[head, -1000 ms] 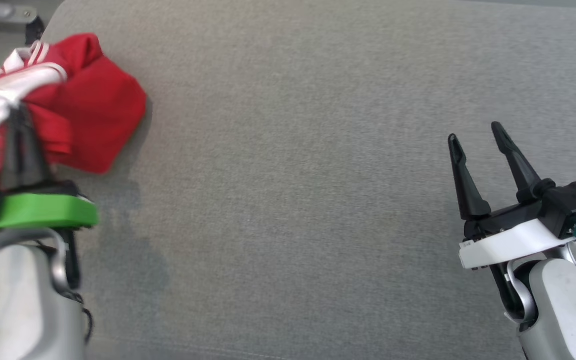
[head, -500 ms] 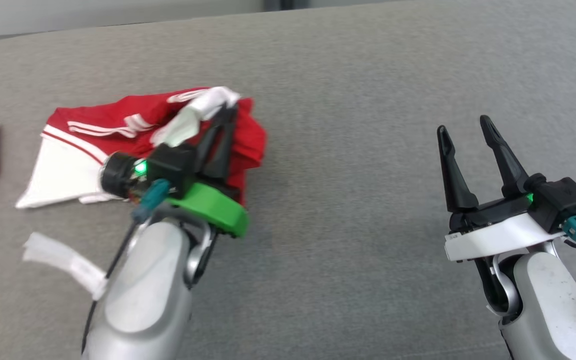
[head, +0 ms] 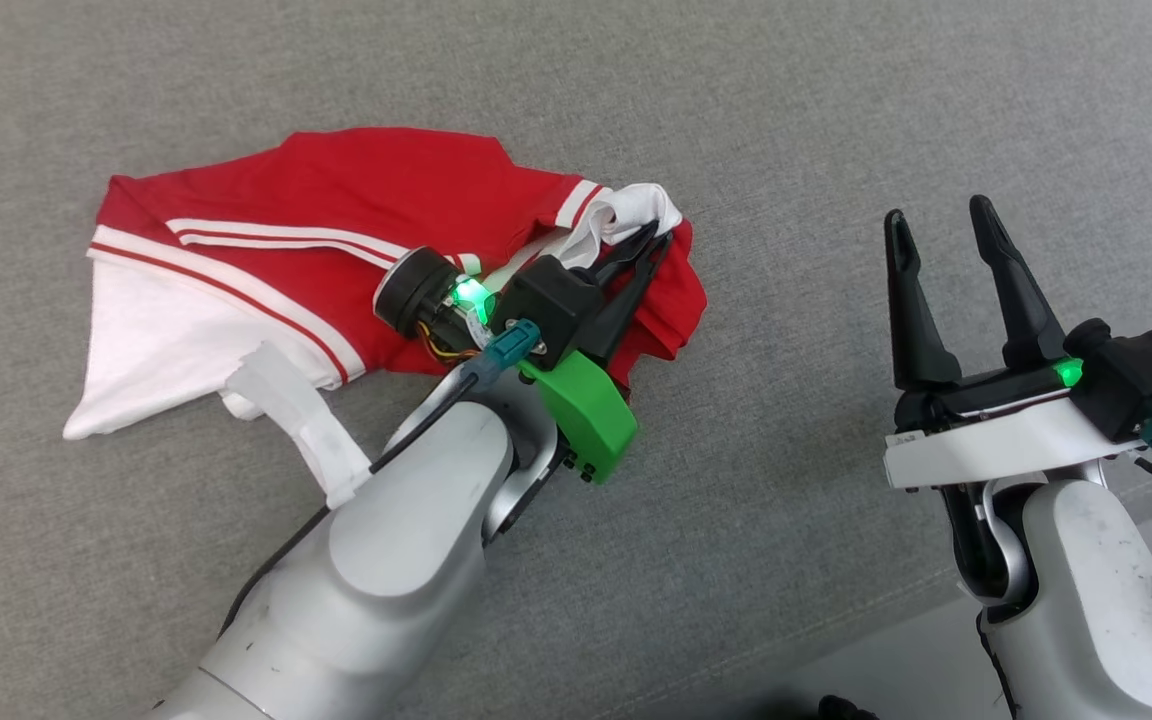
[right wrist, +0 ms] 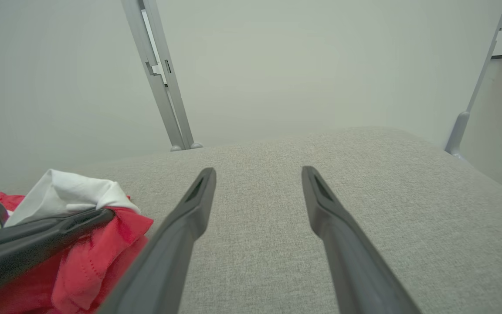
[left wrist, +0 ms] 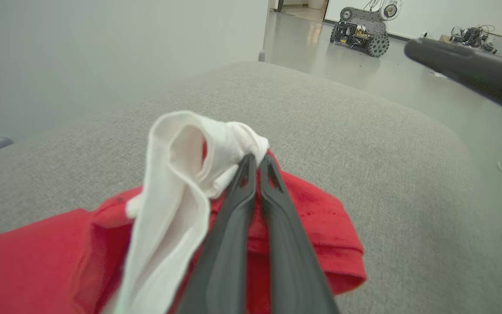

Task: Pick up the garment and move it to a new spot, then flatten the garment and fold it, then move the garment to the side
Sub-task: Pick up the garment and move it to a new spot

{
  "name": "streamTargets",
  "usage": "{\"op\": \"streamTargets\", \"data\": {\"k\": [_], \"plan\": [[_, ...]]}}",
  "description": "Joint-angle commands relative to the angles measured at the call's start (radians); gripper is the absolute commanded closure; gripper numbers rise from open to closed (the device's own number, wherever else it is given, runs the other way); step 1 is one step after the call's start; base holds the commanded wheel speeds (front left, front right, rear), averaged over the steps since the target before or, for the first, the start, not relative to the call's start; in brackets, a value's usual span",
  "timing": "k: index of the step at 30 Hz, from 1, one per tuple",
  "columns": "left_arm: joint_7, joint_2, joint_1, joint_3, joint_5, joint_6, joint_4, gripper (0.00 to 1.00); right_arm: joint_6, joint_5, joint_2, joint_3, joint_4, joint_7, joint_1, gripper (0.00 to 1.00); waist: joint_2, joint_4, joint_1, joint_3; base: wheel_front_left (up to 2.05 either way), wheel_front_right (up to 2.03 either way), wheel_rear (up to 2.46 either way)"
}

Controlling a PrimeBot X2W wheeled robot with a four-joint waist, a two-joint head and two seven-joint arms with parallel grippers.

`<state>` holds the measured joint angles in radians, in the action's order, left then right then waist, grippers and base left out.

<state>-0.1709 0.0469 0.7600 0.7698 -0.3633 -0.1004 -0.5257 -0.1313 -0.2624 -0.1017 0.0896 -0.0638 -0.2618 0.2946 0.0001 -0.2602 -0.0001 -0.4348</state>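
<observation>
The garment point(head: 336, 200) is a red shirt with white stripes and white panels, spread in a loose heap on the grey surface at the upper left of the head view. My left gripper point(head: 658, 238) is shut on a bunched white and red fold at the garment's right end. In the left wrist view the two fingers meet at that white fold point(left wrist: 207, 148), with red cloth point(left wrist: 320, 218) draped under them. My right gripper point(head: 938, 214) stands open to the right, apart from the cloth, nothing between its fingers. The right wrist view has the garment point(right wrist: 98, 257) at its lower left.
The grey fabric surface point(head: 816, 120) stretches to the right and toward me, with its front edge at the lower right of the head view. A metal post point(right wrist: 159, 78) stands behind it. A small wheeled machine point(left wrist: 360, 30) sits on the floor far off.
The head camera has turned. My left gripper, shut on the garment all along, has carried its bunched end rightward across the surface, and the cloth now trails spread behind it. The right gripper stays open.
</observation>
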Motion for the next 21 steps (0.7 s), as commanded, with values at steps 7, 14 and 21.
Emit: {"op": "streamTargets", "data": {"k": [7, 14, 21], "plan": [[-0.036, 0.007, 0.030, 0.085, -0.025, 0.042, -0.020, 0.00, 0.001, 0.012, -0.018, -0.003, 0.008, -0.004, 0.020, 0.00, -0.0001, 0.020, 0.0001, -0.049, 0.00, 0.00, 0.00], [-0.081, 0.012, -0.044, 0.074, -0.045, 0.099, 0.049, 0.00, 0.001, 0.026, -0.051, -0.017, -0.011, -0.004, -0.030, 0.00, -0.0001, 0.150, 0.0001, 0.066, 0.00, 0.00, 0.00], [-0.094, 0.085, -0.173, -0.047, -0.075, 0.172, 0.165, 0.00, 0.001, 0.030, -0.069, -0.019, -0.027, -0.004, -0.086, 0.00, -0.0001, 0.240, 0.0001, 0.161, 0.00, 0.00, 0.00]]}}
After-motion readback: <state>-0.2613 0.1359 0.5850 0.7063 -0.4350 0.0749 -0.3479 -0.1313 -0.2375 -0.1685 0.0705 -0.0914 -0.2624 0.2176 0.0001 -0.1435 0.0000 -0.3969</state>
